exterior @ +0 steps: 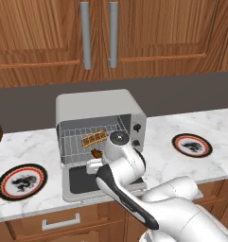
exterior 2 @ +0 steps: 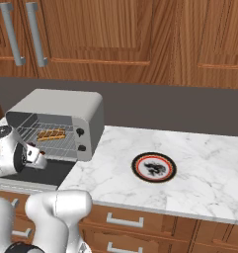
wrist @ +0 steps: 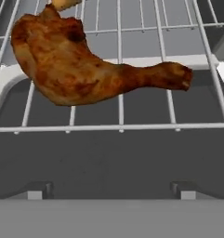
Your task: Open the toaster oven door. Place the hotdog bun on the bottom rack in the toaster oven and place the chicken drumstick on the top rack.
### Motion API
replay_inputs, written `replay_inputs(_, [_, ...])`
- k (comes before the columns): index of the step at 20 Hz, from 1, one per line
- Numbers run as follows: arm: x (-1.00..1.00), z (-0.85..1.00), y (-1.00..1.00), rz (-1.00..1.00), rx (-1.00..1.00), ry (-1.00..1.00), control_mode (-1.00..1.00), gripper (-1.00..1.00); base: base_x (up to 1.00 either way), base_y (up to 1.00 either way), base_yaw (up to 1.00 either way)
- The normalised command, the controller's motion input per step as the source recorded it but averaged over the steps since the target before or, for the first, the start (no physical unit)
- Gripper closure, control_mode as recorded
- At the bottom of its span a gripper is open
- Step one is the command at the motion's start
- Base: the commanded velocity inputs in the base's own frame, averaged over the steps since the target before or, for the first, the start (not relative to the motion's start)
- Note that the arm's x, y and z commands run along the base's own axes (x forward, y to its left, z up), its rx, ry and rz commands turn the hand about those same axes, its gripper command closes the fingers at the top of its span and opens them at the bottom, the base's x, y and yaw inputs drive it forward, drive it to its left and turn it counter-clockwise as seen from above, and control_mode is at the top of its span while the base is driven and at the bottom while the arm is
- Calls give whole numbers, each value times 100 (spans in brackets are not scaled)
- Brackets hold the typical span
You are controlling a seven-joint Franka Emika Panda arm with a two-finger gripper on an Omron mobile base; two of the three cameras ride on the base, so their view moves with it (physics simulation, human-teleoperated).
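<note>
The toaster oven (exterior: 87, 105) stands on the counter with its door (exterior: 78, 183) folded down flat in front, dark glass up. The hotdog bun (exterior: 95, 138) lies on a wire rack deep inside, also seen as the bun (exterior 2: 51, 134) from the right. The chicken drumstick (wrist: 85, 69) rests on a wire rack near its front bar, thick end left, bone end right. From the left it is a small brown drumstick (exterior: 96, 153) at the oven mouth. My gripper (wrist: 111, 191) hovers over the door just short of it, open, nothing between the fingers. The gripper (exterior: 96, 161) points into the oven.
Two black knobs (exterior: 136, 134) sit on the oven's right strip. One red-rimmed plate (exterior: 21, 180) lies left of the oven, another plate (exterior: 192, 145) to its right. Wooden cabinets (exterior: 110, 28) hang above. The marble counter (exterior 2: 189, 183) stretches to the right.
</note>
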Motion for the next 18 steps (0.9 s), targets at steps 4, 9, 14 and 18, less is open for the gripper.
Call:
replay_inputs(4, [31,-17,0,0,2,0,-100,-100,0,0,0])
replay_inputs(9, [31,-9,4,-3,3,1,-100,-100,0,0,0])
replay_inputs(14, [28,-2,5,-5,5,6,-100,-100,0,0,0])
replay_inputs(18, [30,-5,4,-5,3,5,-100,-100,0,0,0])
